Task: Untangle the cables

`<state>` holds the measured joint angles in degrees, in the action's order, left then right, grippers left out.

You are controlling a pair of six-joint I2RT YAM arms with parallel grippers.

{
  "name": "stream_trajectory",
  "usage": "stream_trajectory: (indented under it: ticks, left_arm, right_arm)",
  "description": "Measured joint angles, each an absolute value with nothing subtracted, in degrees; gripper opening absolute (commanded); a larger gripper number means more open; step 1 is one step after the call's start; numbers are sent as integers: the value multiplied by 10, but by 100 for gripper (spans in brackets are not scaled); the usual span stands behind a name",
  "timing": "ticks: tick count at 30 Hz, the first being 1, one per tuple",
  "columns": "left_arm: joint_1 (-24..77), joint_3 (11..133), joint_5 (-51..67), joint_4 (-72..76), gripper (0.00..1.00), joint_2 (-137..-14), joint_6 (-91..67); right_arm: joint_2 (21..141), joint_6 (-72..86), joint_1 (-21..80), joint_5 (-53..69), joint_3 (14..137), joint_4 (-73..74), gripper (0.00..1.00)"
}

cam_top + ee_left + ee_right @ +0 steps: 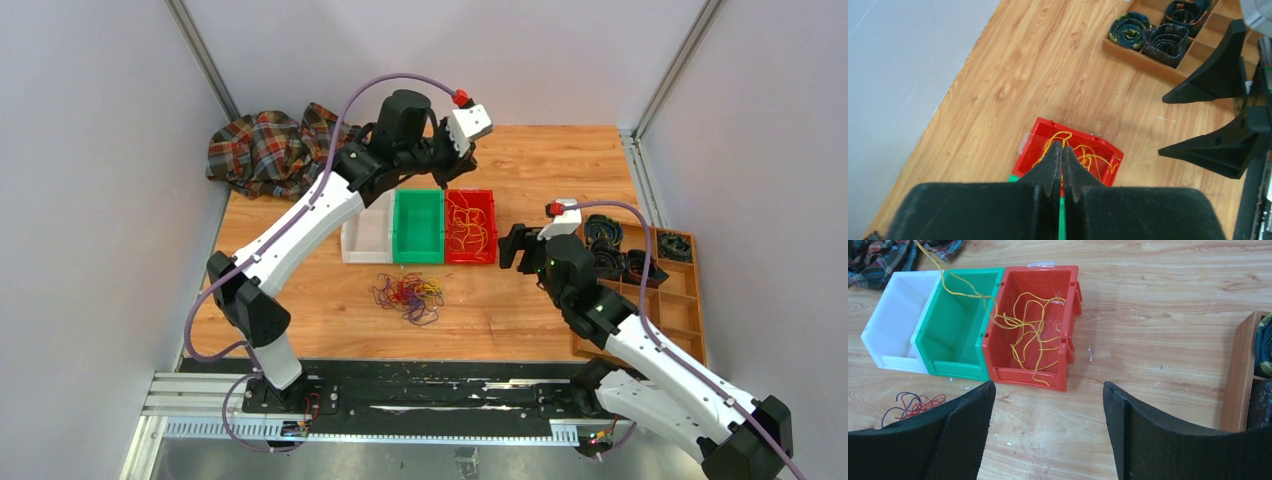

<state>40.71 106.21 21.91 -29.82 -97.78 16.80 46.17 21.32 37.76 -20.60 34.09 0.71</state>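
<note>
Between the red plastic bin (pixel 1028 377) and the wooden tray (pixel 1243 370) at the desk's (pixel 540 160) right edge lies bare wood grain. Over it the right gripper (pixel 1048 384) hovers, wide open and empty. The left arm reaches over the bins, and the left gripper (pixel 1063 148), closed, pinches a thread-thin yellow cable (pixel 1028 335) rising from the red bin. A loose tangle of cables (pixel 408 297) lies nearer the desk's near edge.

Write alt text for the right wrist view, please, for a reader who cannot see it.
Yellow cables lie looped in a red bin, one strand rising over the adjoining green bin and out of frame top left. A white bin stands beyond the green; the open right claw frames the foreground.
</note>
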Motion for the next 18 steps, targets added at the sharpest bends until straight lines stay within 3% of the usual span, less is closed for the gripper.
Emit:
stream_trajectory:
  ticks: [18]
  left_arm:
    - [422, 1080, 142, -237, 0, -1027, 277]
  right_arm:
    - [460, 230, 372, -195, 331, 14, 76]
